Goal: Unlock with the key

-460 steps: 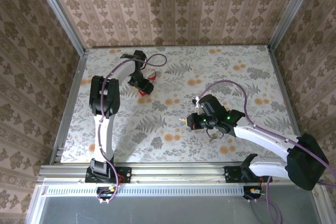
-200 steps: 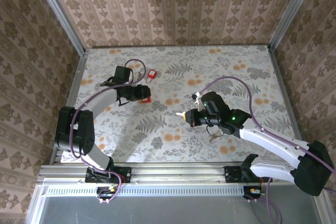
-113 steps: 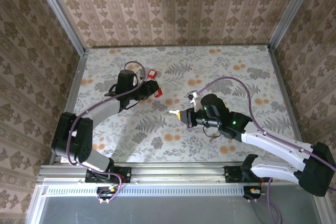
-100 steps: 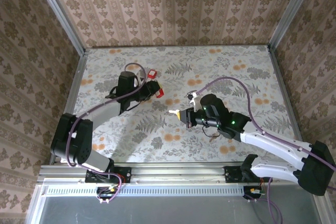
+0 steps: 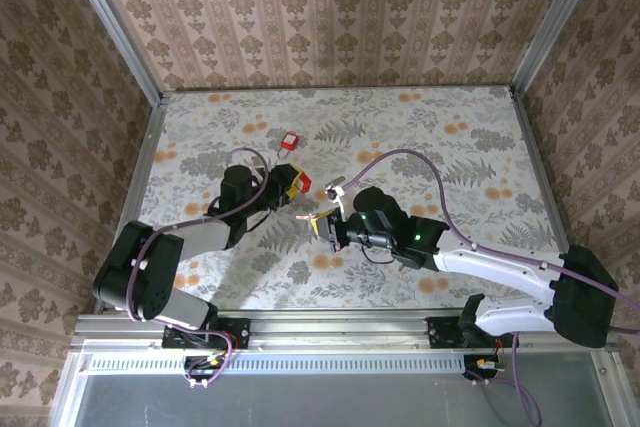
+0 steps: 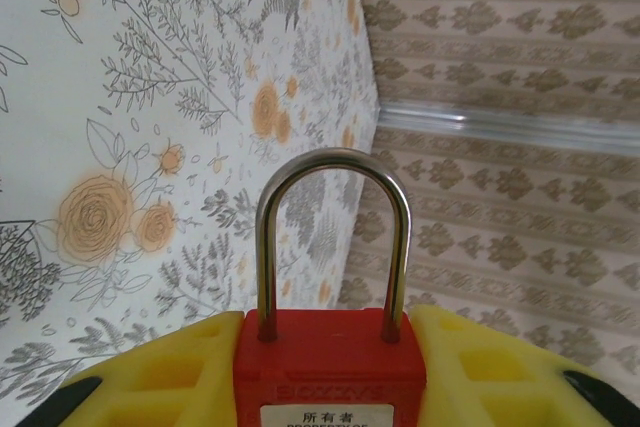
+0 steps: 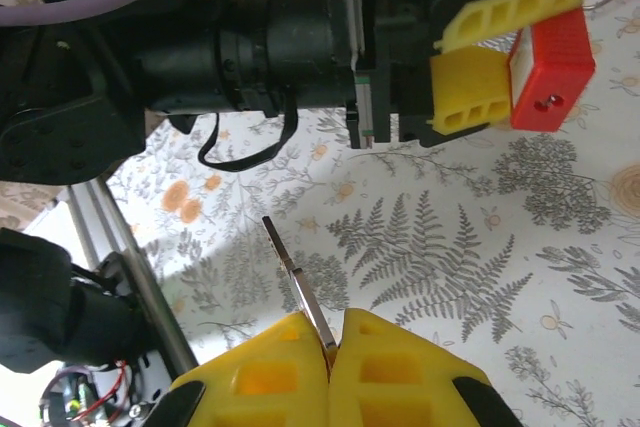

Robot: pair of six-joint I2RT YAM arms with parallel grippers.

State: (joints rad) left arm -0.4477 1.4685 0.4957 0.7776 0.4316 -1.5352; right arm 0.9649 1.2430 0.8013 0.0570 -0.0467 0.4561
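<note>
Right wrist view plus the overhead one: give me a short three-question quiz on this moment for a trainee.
1. True or false: the key is already inside the keyhole of the red padlock.
2. What grips that padlock? A) the left gripper B) a bench vise C) nothing, it lies loose.
3. Fill in: counting the spare padlock lying on the table, the top view shows ___ red padlocks.

Key
1. False: the key is apart from it, pinched in the right gripper.
2. A.
3. Two.
</note>
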